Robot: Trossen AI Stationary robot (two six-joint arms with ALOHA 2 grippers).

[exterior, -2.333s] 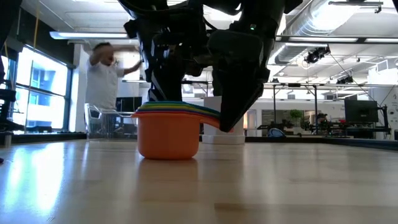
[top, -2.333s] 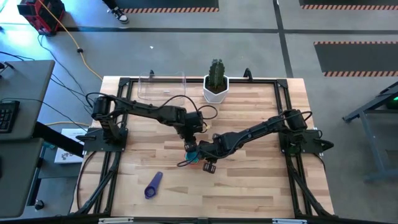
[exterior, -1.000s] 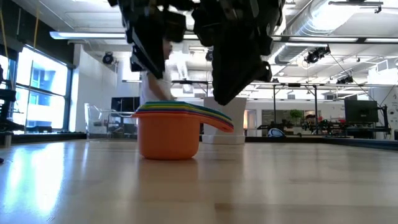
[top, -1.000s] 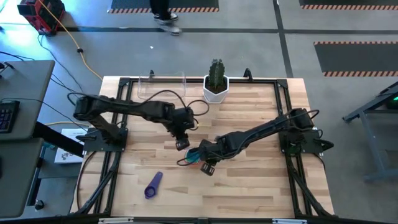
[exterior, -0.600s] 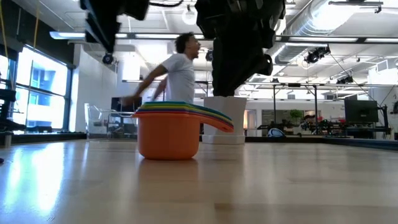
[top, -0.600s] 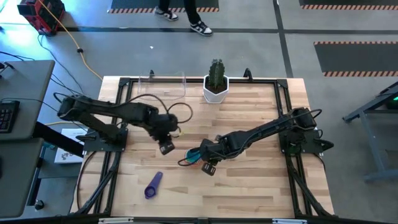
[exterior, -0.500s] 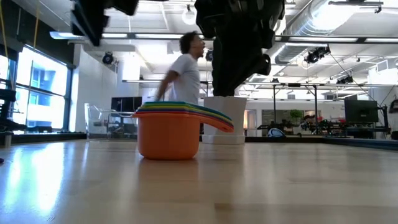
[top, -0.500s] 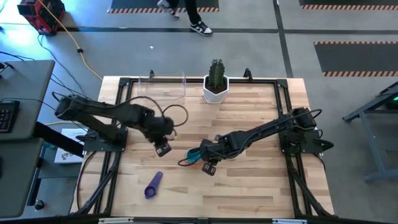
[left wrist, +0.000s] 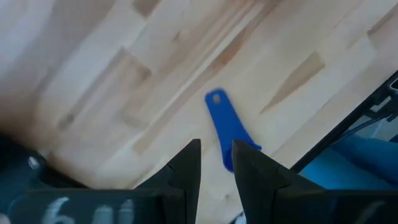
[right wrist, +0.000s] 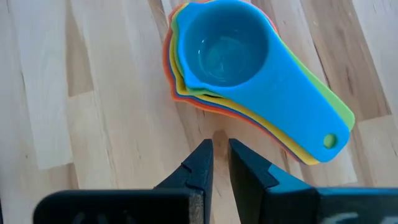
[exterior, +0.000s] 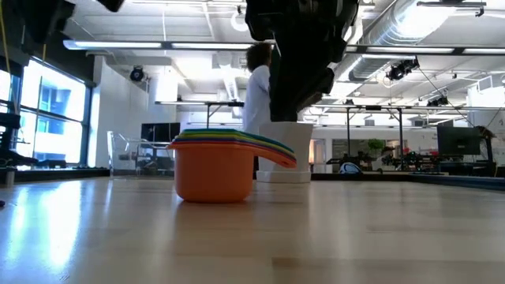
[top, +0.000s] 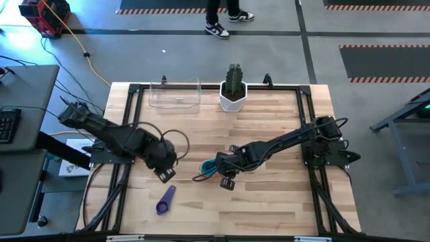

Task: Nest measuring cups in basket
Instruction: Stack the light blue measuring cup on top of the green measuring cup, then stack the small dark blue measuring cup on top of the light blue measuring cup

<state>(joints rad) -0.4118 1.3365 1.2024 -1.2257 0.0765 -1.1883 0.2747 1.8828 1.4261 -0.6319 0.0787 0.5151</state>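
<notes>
Nested stack (right wrist: 239, 78): you have several measuring cups already seated one inside another, orange at the bottom and blue on top, with red, yellow and green edges between. It stands on the table (top: 269, 202) near the centre, not in the basket.

Loose cup (top: 165, 199): one blue-purple cup lies alone at about 7 o'clock from the stack, well apart from it. In the left wrist view it shows as a blue handle just beyond the fingers. It is not yet nested.

Basket (top: 175, 94): the clear bin sits at the far edge, roughly 11 o'clock from the stack, just beside the white pot with the cactus (top: 233, 87). You can see no cups in it.

Left gripper (top: 164, 175): it hovers above the loose cup, at about 1 o'clock from it, fingers a narrow gap apart and holding nothing.

Right gripper (top: 224, 176): it sits just beside the stack at its 3 o'clock side, fingers nearly together and empty; the stack's handles fan out toward it.

Done: most of the nesting, judging by the stack.

Left: by my reading, you have the loose cup to pick up and add to the stack, then the whole set to carry to the basket.

Person (exterior: 258, 87): someone is walking in the room beyond the table.
</notes>
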